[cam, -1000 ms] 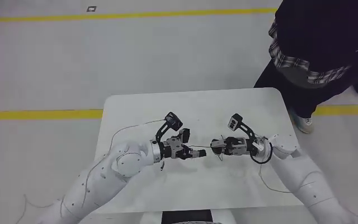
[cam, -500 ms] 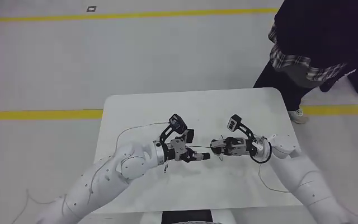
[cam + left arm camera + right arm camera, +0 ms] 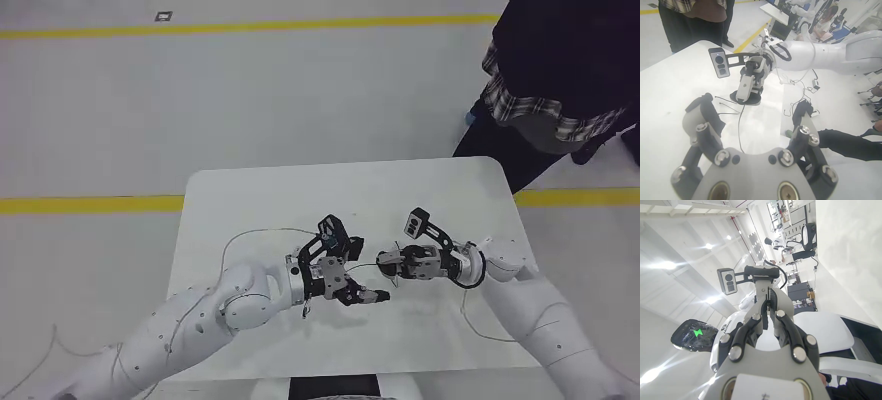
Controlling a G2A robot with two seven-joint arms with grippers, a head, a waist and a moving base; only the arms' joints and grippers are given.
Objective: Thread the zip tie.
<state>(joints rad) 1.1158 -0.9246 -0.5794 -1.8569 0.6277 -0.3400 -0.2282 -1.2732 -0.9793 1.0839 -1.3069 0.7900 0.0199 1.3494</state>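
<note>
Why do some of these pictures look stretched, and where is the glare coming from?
Left wrist view: a wide lens exaggerates depth, and pale haze washes over the near table; right wrist view: tipped upward, so ceiling lamps flare into white patches; top view: even light, yellow floor line straight.

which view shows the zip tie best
The left wrist view: the zip tie runs as a black strand from the shut right pincer toward the camera. The top view gives a faint line at that pincer; in the right wrist view it is too thin to tell.
</note>
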